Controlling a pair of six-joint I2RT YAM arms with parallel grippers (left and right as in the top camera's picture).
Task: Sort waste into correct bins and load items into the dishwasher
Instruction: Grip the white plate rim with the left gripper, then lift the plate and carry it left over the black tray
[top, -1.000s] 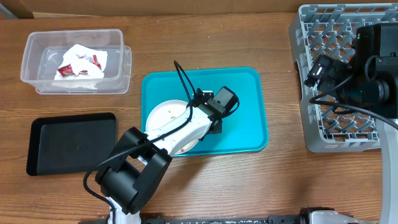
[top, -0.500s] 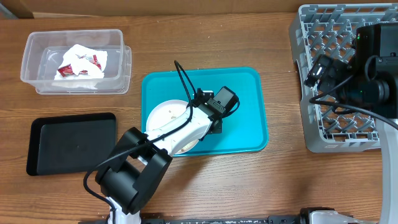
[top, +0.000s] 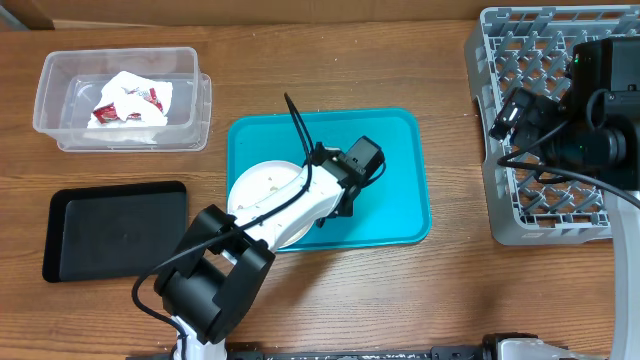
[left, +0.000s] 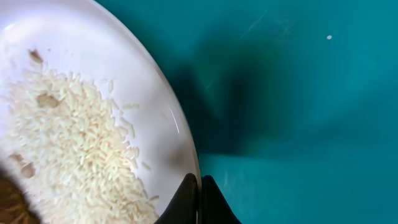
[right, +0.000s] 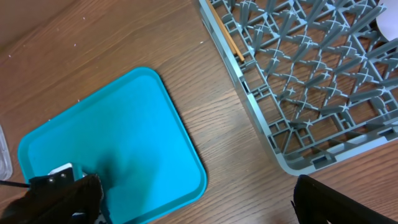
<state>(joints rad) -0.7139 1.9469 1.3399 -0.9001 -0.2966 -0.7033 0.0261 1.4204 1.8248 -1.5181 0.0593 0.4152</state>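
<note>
A white flat plate (top: 258, 186) lies on the teal serving tray (top: 400, 200). It carries loose white rice (left: 68, 143) and a brown food scrap (left: 11, 202). My left gripper (left: 200, 198) is shut, pinching the plate's right rim (left: 155, 81); in the overhead view it (top: 330, 205) is over the tray's middle. My right gripper (right: 193, 199) is open and empty, hovering over the left side of the grey dish rack (top: 520, 215), its fingers (top: 512, 115) by the rack's edge. A pale chopstick (right: 229, 37) lies in the rack (right: 292, 93).
The clear tub (top: 60, 135) at the back left holds the crumpled white napkin (top: 135, 100) and the red wrapper (top: 105, 115). The shallow black tray (top: 115, 228) lies at the left front. A white dish edge (right: 388, 22) shows in the rack's far corner.
My left wrist has turned and shifted slightly, and the plate has moved a little to the left on the teal tray. The right arm has not moved.
</note>
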